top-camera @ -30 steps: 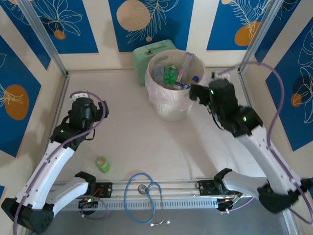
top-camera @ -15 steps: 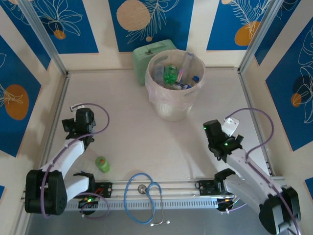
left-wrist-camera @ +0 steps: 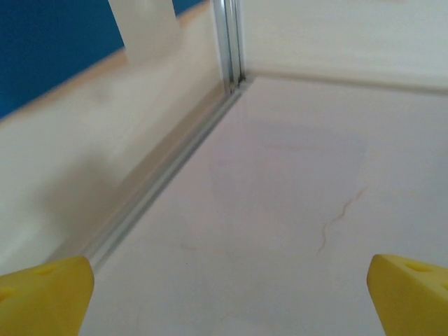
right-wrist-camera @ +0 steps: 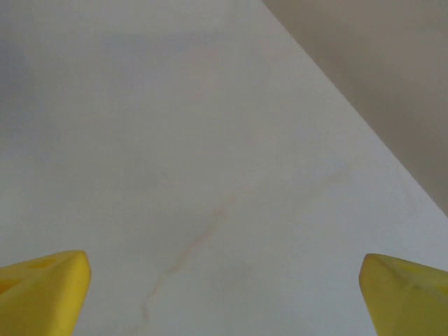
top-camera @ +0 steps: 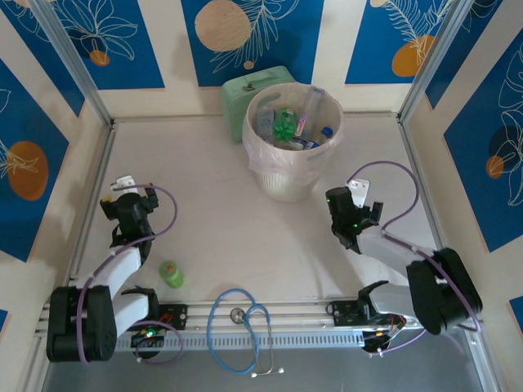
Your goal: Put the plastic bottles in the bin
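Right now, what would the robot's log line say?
left gripper: open, empty | right gripper: open, empty | bin: holds several bottles | green bottle: on table, outside bin

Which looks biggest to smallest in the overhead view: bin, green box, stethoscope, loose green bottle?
1. bin, largest.
2-3. stethoscope and mint-green box: unranked, since the bin hides part of the box.
4. green bottle, smallest.

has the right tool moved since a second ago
Yes, the right tool has pulled back from beside the bin toward the table's near edge.
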### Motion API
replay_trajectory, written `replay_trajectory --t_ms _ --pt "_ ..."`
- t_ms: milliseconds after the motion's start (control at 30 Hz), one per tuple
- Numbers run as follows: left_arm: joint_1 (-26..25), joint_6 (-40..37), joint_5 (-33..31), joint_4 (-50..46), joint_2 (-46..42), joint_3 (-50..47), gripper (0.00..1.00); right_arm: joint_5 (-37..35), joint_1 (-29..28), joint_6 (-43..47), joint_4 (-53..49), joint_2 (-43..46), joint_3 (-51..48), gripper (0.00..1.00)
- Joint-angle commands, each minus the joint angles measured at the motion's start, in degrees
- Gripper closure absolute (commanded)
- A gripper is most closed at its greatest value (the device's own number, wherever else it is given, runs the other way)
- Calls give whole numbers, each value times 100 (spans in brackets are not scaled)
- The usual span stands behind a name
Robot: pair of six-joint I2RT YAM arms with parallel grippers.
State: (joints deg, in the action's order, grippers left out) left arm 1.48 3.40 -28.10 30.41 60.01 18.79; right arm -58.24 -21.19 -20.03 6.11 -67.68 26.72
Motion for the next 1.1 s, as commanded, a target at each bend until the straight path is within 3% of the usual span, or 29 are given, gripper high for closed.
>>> replay_trajectory --t_ms 0,100,167,300,500,600,633,700,767,800,967,1000,1033,1067 --pt "63 -431 12 315 -186 -56 0 1362 685 502 635 858 -289 1" --pt "85 -156 370 587 138 -61 0 1926 1198 1038 1752 1226 -885 1" --pt "85 125 828 739 435 -10 0 2340 1525 884 2096 1112 -1077 1" --pt "70 113 710 1305 867 -38 0 2599 1408 1279 3154 146 -1068 1" --pt "23 6 582 953 139 -111 0 3541 1367 1636 4309 -1161 -756 1" --pt "-347 -11 930 948 -246 -305 0 3902 1537 1578 4530 -1792 -526 1" --pt "-505 -224 1075 1050 -107 -322 0 4315 1793 1384 4006 -1655 -439 1" --pt "-661 -486 1202 1357 620 -244 0 4434 2050 1107 4792 -2060 -578 1" --pt "-690 -419 1309 1820 1371 -154 0 4555 2047 1154 4018 -1874 -379 1" --pt "-728 -461 1318 1871 1580 -104 0 4492 2016 1189 4362 -1977 -427 1" --pt "-780 -558 1434 3127 3006 -66 0 4356 1978 1177 4162 -1928 -382 1" --pt "-794 -630 1419 3112 3122 16 0 4342 1967 1194 4275 -1958 -411 1" --pt "-786 -532 1546 2278 2907 224 0 4336 1961 1188 4199 -1931 -406 1" --pt "-741 -492 1602 2318 2921 239 0 4349 1969 1192 4232 -1939 -403 1"
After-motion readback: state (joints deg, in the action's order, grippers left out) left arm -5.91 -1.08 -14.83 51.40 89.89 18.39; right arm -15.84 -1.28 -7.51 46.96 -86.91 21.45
